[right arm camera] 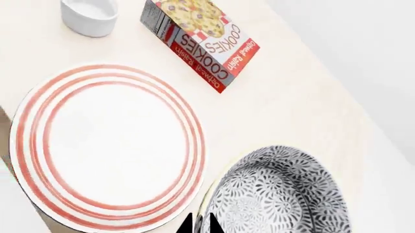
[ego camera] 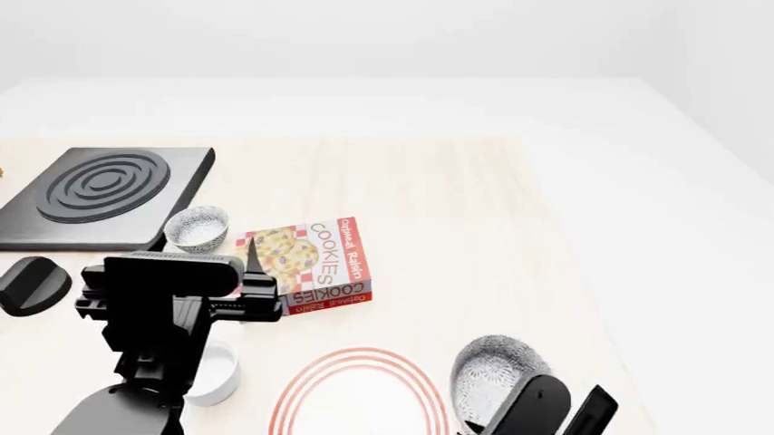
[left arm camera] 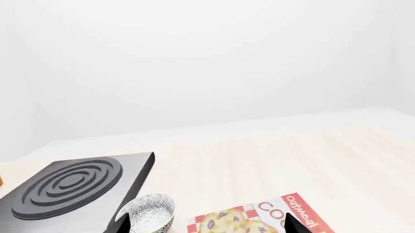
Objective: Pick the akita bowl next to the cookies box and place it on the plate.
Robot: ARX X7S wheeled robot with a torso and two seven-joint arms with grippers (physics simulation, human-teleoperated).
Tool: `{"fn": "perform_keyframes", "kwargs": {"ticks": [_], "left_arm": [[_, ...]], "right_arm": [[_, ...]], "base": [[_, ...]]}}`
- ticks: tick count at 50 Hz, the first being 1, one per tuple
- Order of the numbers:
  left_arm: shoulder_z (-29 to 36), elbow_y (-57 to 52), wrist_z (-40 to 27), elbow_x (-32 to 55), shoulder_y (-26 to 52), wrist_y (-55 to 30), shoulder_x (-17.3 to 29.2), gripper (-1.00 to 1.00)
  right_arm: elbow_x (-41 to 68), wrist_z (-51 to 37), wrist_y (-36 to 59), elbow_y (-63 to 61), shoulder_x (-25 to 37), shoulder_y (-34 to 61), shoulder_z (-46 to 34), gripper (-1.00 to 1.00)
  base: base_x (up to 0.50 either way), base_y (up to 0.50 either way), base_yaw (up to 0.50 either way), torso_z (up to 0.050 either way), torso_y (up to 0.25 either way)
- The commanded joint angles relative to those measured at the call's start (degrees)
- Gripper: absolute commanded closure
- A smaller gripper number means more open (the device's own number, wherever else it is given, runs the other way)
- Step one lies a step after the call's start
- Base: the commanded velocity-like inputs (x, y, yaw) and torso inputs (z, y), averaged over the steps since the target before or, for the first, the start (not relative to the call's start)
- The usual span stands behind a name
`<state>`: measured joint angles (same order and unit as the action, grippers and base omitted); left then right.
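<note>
Looking down from the head camera, you have the akita bowl (ego camera: pixel 198 227) standing upright on the bench (ego camera: pixel 484 208), just beside the cookies box (ego camera: pixel 308 263) at its 10 o'clock, a thin gap between them. A black hotplate (ego camera: pixel 103 195) with raised rings lies at the bowl's 10 o'clock, its near edge close to the bowl's rim. The plate (ego camera: pixel 357 399) is well apart from the bowl, at about 5 o'clock from the cookies box, and its face is bare.

Your left hand (left arm camera: pixel 206 227) is released: its wrist camera shows the two fingertips spread wide, with the akita bowl by one tip and the cookies box reaching across to the other. Nothing is held between them.

Your right hand (right arm camera: pixel 202 226) is at the plate's 3 o'clock, holding a patterned bowl (ego camera: pixel 496 372) by its rim, lifted and tilted beside the plate. Its dark tips are close together right at that bowl's near rim.

A plain white bowl (ego camera: pixel 217 372) stands at the plate's 9 o'clock, partly behind your left arm.
</note>
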<state>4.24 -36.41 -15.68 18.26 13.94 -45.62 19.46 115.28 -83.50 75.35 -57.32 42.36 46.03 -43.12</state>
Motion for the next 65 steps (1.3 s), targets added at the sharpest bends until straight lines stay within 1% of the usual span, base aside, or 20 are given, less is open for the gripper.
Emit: {"fn": "perform_keyframes", "kwargs": {"ticks": [1, 4, 9, 12, 17, 21, 38, 46, 54, 60, 65], "left_arm": [[-0.21, 0.12, -0.08, 0.35, -0.04, 0.26, 0.15, -1.00], [-0.34, 0.01, -0.14, 0.46, -0.16, 0.24, 0.22, -1.00], [-0.46, 0.22, -0.15, 0.59, -0.17, 0.47, 0.28, -1.00], [-0.56, 0.04, -0.20, 0.73, -0.28, 0.53, 0.29, -1.00], [-0.91, -0.21, -0.36, 0.98, -0.29, 0.14, 0.50, -1.00], [-0.75, -0.33, -0.47, 1.02, -0.20, 0.09, 0.52, -1.00], [-0.80, 0.26, -0.53, 1.16, -1.09, 1.45, 0.61, -1.00], [-0.93, 0.29, -0.59, 1.38, -1.21, 1.62, 0.74, -1.00], [-0.79, 0.63, -0.62, 1.42, -1.32, 2.09, 0.75, -1.00], [-0.71, 0.43, -0.69, 1.62, -1.25, 1.91, 0.85, -1.00], [-0.44, 0.35, -0.81, 1.64, -0.98, 1.66, 0.93, -1.00]], "right_arm": [[-0.61, -0.39, 0.40, 2.16, -10.53, 9.41, -11.86, 1.00], [-2.59, 3.17, 1.98, 4.34, -13.71, 9.89, -11.60, 1.00], [-3.58, 5.43, 2.90, 6.44, -17.82, 11.61, -12.41, 1.00], [-3.29, 6.29, 2.64, 7.78, -20.65, 13.16, -12.98, 1.00], [-3.85, 6.16, 2.72, 8.31, -23.86, 12.89, -15.56, 1.00], [-4.36, 5.66, 2.93, 8.23, -25.19, 12.36, -17.62, 1.00], [-15.12, 15.74, 6.71, 10.26, -23.01, 7.70, -16.49, 1.00], [-22.38, 22.15, 7.59, 11.29, -22.57, 6.21, -16.39, 1.00], [-27.78, 26.80, 6.83, 11.20, -21.59, 5.15, -17.08, 1.00], [-34.78, 33.14, 4.62, 12.42, -19.57, 5.26, -17.12, 1.00], [-37.78, 35.78, 3.16, 13.10, -18.49, 4.87, -17.81, 1.00]], "base": [[0.00, 0.00, 0.00, 0.000, 0.000], [0.00, 0.00, 0.00, 0.000, 0.000], [0.00, 0.00, 0.00, 0.000, 0.000], [0.00, 0.00, 0.00, 0.000, 0.000], [0.00, 0.00, 0.00, 0.000, 0.000], [0.00, 0.00, 0.00, 0.000, 0.000], [0.00, 0.00, 0.00, 0.000, 0.001], [0.00, 0.00, 0.00, 0.000, 0.000], [0.00, 0.00, 0.00, 0.000, 0.000], [0.00, 0.00, 0.00, 0.000, 0.000], [0.00, 0.00, 0.00, 0.000, 0.002]]}}
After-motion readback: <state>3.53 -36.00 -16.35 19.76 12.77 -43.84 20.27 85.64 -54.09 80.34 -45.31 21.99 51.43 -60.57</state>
